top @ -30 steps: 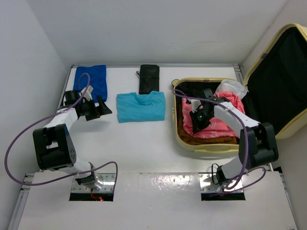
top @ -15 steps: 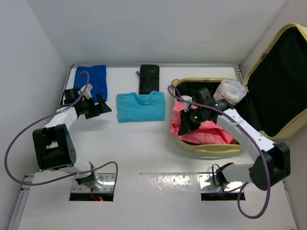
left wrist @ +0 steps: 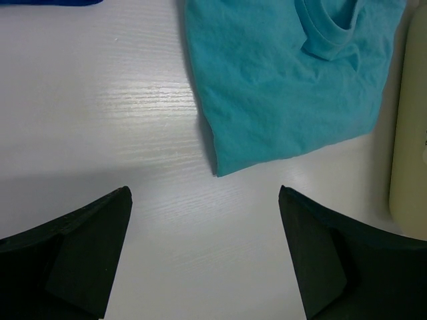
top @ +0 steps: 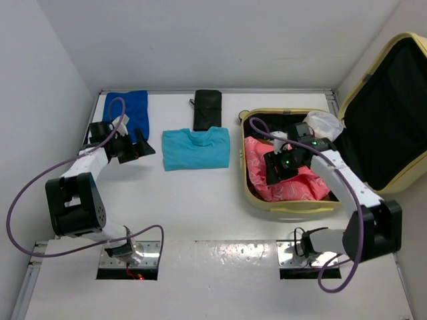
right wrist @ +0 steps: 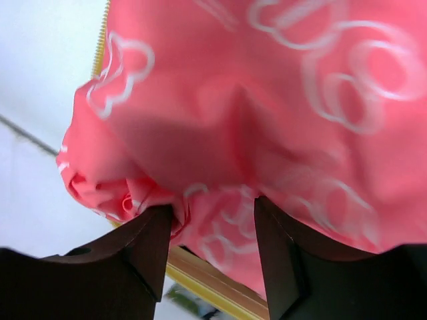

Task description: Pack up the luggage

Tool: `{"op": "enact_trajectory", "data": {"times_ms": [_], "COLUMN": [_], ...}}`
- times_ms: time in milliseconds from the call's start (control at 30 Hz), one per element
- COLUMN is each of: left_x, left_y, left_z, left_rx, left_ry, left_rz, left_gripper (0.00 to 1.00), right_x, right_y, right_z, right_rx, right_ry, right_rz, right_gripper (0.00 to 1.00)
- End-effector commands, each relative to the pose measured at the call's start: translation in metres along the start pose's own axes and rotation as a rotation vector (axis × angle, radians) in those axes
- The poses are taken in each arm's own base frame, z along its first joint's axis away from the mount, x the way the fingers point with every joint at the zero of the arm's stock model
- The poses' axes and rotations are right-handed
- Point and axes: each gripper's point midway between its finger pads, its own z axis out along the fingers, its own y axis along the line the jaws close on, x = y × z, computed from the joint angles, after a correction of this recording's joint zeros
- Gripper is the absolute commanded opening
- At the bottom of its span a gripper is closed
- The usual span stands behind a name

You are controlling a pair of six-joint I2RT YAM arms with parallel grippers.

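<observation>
One luggage (top: pixel 293 207) lies open rightward, long axis running near-to-far.

I am working at a white table (top: pixel 200 193) with a faint wood grain, and soft, even light is falling across it. A plain pale far wall (top: pixel 220 40) is rising behind the table. A left wall (top: pixel 33 100) and a right wall (top: pixel 417 17) are closing in its sides. At the table's near edge, a glossy white panel (top: pixel 220 280) is catching glare.

Blurred pink cloth (right wrist: pixel 267 100) fills the right wrist view, no telling whether the right gripper (right wrist: pixel 213 210) pinches it, and up top the luggage (top: pixel 287 205) lid runs off the right edge.
</observation>
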Motion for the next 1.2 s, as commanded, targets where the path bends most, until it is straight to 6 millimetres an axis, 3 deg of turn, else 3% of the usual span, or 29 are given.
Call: {"op": "enact_trajectory", "data": {"times_ms": [0,67,100,167,200,233,267,367,467,633,667,700,733,767,800,867,900,933,967,1000,1067,1100,1167], "left_x": [-0.017,-0.018,-0.020,-0.021,-0.021,-0.025,-0.025,-0.028,-0.025,-0.019,-0.018,-0.020,-0.024,-0.022,-0.025,-0.025,-0.028,-0.028,-0.027,-0.028,-0.028,-0.027,-0.029], "left_y": [-0.009,-0.011,-0.012,-0.015,-0.013,-0.015,-0.015,-0.017,-0.016,-0.017,-0.019,-0.023,-0.025,-0.029,-0.033,-0.034,-0.039,-0.039,-0.042,-0.042,-0.042,-0.045,-0.046], "left_z": [0.001,0.006,0.006,0.009,0.012,0.011,0.011,0.012,0.013,0.019,0.020,0.020,0.020,0.021,0.022,0.022,0.022,0.022,0.023,0.025,0.025,0.026,0.026], "left_rx": [0.010,0.017,0.018,0.024,0.024,0.026,0.026,0.024,0.023,0.011,0.007,0.008,0.009,0.018,0.016,0.025,0.033,0.033,0.039,0.039,0.039,0.044,0.046], "left_ry": [-0.039,-0.033,-0.041,-0.034,-0.033,-0.041,-0.042,-0.046,-0.045,-0.040,-0.036,-0.047,-0.055,-0.049,-0.054,-0.052,-0.057,-0.057,-0.052,-0.052,-0.052,-0.048,-0.056], "left_rz": [0.037,0.033,0.029,0.026,0.025,0.031,0.031,0.041,0.040,0.064,0.072,0.089,0.094,0.103,0.124,0.125,0.136,0.136,0.141,0.141,0.141,0.147,0.142], "left_gripper": [0.96,0.96,0.96,0.96,0.95,0.95,0.95,0.95,0.95,0.95,0.95,0.95,0.95,0.95,0.95,0.95,0.95,0.95,0.95,0.95,0.95,0.95,0.95], "right_x": [-0.013,0.003,0.032,0.052,0.088,0.088,0.108,0.133,0.137,0.114,0.106,0.077,0.076,0.050,0.032,-0.004,-0.023,-0.034,-0.040,-0.049,-0.059,-0.054,-0.060], "right_y": [-0.030,-0.043,-0.049,-0.072,-0.080,-0.098,-0.109,-0.135,-0.157,-0.180,-0.177,-0.178,-0.164,-0.158,-0.135,-0.113,-0.090,-0.079,-0.070,-0.048,-0.034,-0.016,-0.002], "right_z": [-0.034,-0.033,-0.021,-0.015,0.000,0.002,0.006,0.008,-0.002,-0.028,-0.031,-0.046,-0.048,-0.064,-0.064,-0.097,-0.107,-0.117,-0.120,-0.125,-0.127,-0.117,-0.104], "right_rx": [0.158,0.206,0.209,0.298,0.297,0.357,0.380,0.441,0.485,0.531,0.517,0.534,0.464,0.467,0.362,0.342,0.260,0.245,0.216,0.129,0.072,-0.007,-0.031], "right_ry": [-0.110,-0.060,0.024,0.092,0.192,0.186,0.248,0.316,0.329,0.272,0.235,0.150,0.137,0.052,-0.045,-0.175,-0.268,-0.319,-0.349,-0.415,-0.473,-0.475,-0.475], "right_rz": [-0.172,-0.197,-0.224,-0.257,-0.285,-0.324,-0.350,-0.357,-0.306,-0.247,-0.243,-0.236,-0.220,-0.233,-0.226,-0.223,-0.223,-0.226,-0.203,-0.201,-0.161,-0.178,-0.230], "right_gripper": [0.52,0.49,0.49,0.48,0.48,0.48,0.48,0.48,0.47,0.47,0.51,0.53,0.55,0.56,0.61,0.62,0.62,0.62,0.60,0.56,0.51,0.47,0.43]}}
